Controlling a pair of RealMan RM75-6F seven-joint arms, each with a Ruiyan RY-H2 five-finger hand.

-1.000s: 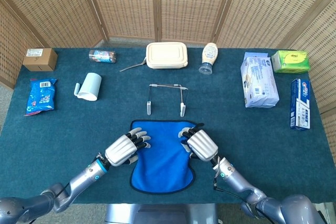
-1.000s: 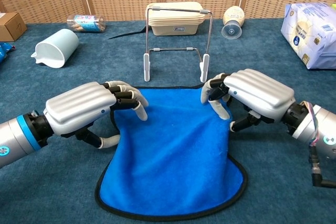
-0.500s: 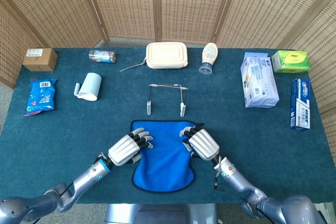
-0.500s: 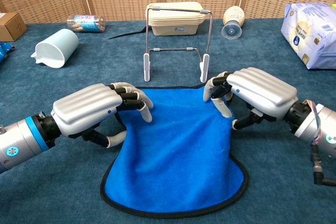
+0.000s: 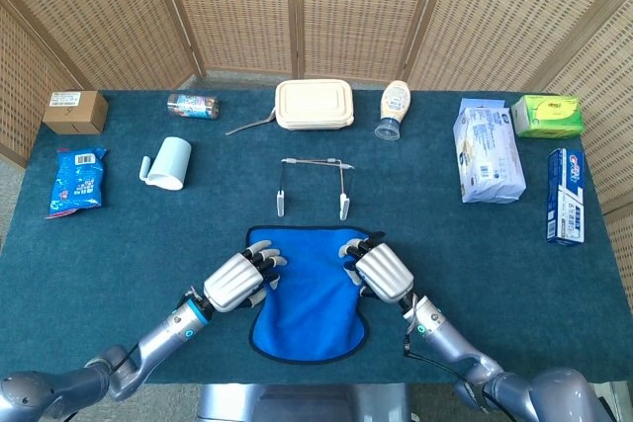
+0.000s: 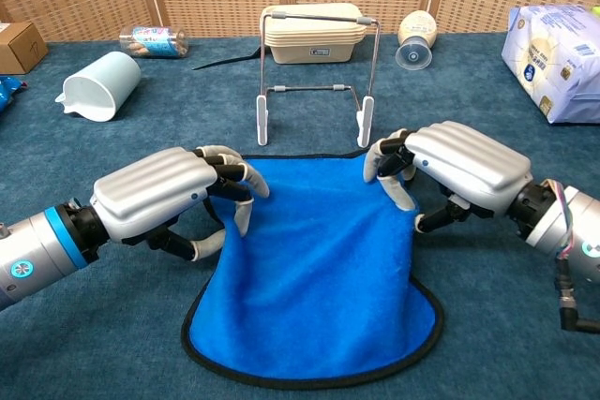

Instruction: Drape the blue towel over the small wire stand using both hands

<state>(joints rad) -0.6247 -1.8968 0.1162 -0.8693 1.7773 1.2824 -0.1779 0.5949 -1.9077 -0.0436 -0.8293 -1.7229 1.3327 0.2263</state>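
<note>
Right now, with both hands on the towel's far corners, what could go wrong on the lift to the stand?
1. The left hand and right hand rest on the blue towel, which lies flat; whether either pinches an edge is unclear. One corner could slip, skewing the drape.
2. The wire stand looks light and sits just beyond the towel; a dragged edge or fingers might tip it.
3. The lunch box sits close behind, so overshoot could hit it.

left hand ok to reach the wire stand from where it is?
Probably yes. The left hand rests on the blue towel's far-left corner, and the wire stand stands just beyond the towel's far edge with only bare table between.
</note>
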